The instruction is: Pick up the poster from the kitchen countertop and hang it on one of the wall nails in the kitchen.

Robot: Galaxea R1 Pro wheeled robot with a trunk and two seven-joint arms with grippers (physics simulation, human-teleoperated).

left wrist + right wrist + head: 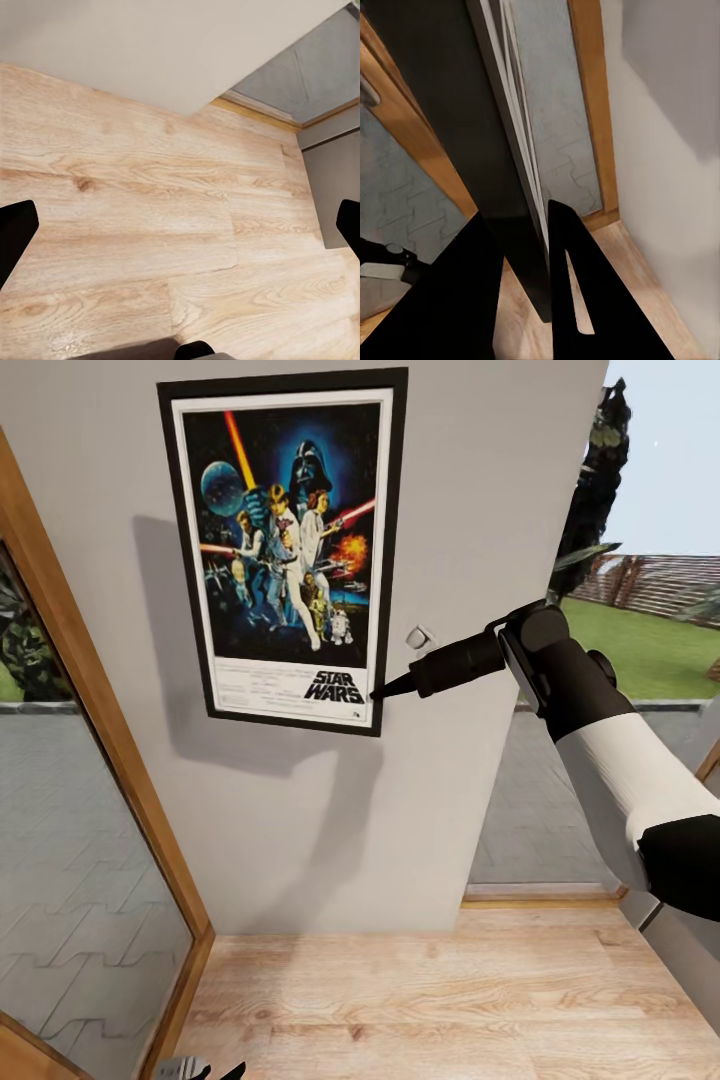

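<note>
Nearing the finish: holding the poster (283, 545) a little way out from the pale grey wall (480, 490) by its lower right corner in the closed right gripper (378, 694), nail hidden behind, release still pending, left gripper (180, 225) hanging open over the wood floor (135, 225).

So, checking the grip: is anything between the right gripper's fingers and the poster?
Nothing. In the right wrist view the right gripper has its fingers closed directly on the poster's right edge; the head view shows the same.
</note>
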